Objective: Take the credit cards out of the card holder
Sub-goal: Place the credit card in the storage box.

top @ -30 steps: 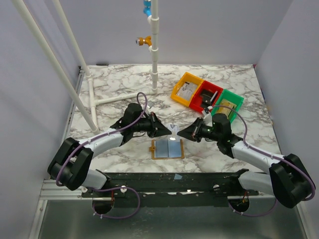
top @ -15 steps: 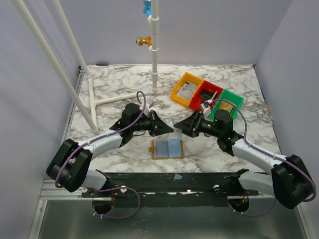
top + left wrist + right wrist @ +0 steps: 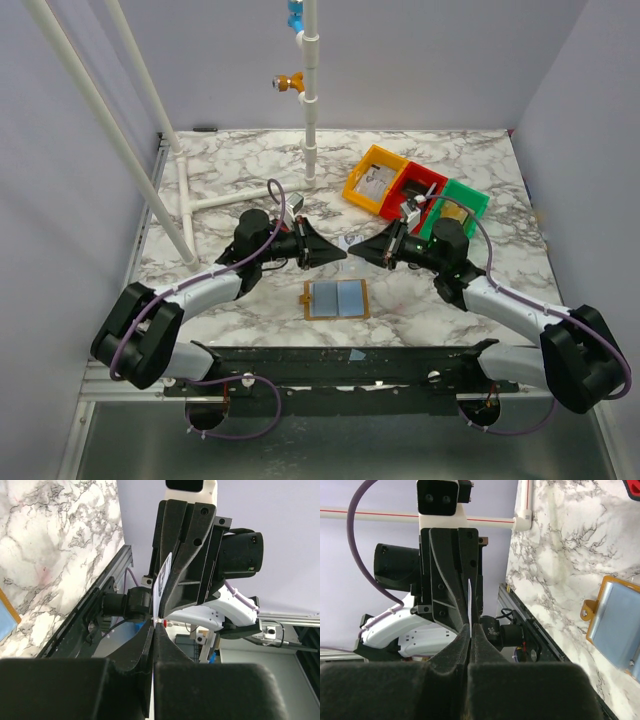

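Jaws of the left gripper (image 3: 336, 254) are pressed shut on one end of a thin pale rectangular card (image 3: 163, 577). The jaws of the right gripper (image 3: 360, 250) look pinched on its opposite end, so the two arms meet tip to tip in the air just beyond the far edge of the small flat mustard-brown card holder (image 3: 336, 298). Both wrist views show the card edge-on, a pale sliver running from one closed pair of jaws into the other. That arrangement suits a hand-over, with one arm steadying the card while the other takes a firmer hold to carry it off. Which arm would let go is only a guess.

The card holder lies open and flat on the marbled bench (image 3: 240, 180), grey-blue lining upward, nearer than the card and touched by neither arm. Lying open that way probably keeps its pockets reachable from above.

Counted, there are one card in the air, one card holder showing two grey-blue panels, and three plastic bins beyond and to the right of the card holder: one orange (image 3: 372, 180), one red (image 3: 415, 192) and one green (image 3: 462, 208). Whether more cards sit inside the card holder cannot be told, so the task reads as partly done at best
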Controlling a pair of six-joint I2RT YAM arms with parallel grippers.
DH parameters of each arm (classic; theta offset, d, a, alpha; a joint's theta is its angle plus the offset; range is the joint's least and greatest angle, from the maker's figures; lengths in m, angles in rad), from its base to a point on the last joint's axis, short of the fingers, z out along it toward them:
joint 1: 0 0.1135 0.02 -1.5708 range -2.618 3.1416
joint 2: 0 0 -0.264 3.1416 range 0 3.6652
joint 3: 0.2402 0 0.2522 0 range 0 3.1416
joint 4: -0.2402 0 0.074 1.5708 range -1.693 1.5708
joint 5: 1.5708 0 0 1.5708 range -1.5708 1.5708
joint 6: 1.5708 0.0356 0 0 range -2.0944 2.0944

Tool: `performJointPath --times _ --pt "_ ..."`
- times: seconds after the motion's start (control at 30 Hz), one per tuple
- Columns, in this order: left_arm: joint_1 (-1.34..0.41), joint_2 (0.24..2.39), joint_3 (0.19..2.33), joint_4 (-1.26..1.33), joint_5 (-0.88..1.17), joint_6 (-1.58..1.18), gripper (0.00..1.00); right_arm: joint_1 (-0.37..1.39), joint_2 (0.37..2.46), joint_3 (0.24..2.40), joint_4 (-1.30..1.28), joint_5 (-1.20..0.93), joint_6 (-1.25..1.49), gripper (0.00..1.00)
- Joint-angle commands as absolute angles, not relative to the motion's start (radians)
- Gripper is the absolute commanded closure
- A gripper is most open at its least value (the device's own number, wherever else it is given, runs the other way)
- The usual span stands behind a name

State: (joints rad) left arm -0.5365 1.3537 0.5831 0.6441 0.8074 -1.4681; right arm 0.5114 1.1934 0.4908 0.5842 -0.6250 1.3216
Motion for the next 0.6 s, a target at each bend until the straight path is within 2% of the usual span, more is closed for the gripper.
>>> performJointPath --times 0.0,0.13,0.2,0.3,0.37,0.57 --pt "-0.535 1.337 0.56 0.668 0.832 -1.469 0.89 0.518 1.201 0.533 0.653 -0.672 1.332 0.99" --pt "-0.535 1.31 0.567 0.576 0.812 -1.41 0.51 0.518 1.198 0.54 0.635 -0.669 1.32 0.99" --pt "-0.535 1.271 0.591 0.422 0.777 -1.32 0.32 0.518 1.194 0.551 0.601 -0.659 1.299 0.99" --pt "-0.534 1.199 0.649 0.153 0.672 -1.168 0.07 0.518 1.19 0.582 0.508 -0.634 1.244 0.99" --pt "-0.531 1.157 0.676 0.01 0.6 -1.095 0.01 0.518 1.19 0.618 0.419 -0.601 1.192 0.99" --pt "-0.525 1.07 0.724 -0.201 0.481 -0.977 0.01 0.517 1.228 0.744 0.229 -0.503 1.068 0.99"
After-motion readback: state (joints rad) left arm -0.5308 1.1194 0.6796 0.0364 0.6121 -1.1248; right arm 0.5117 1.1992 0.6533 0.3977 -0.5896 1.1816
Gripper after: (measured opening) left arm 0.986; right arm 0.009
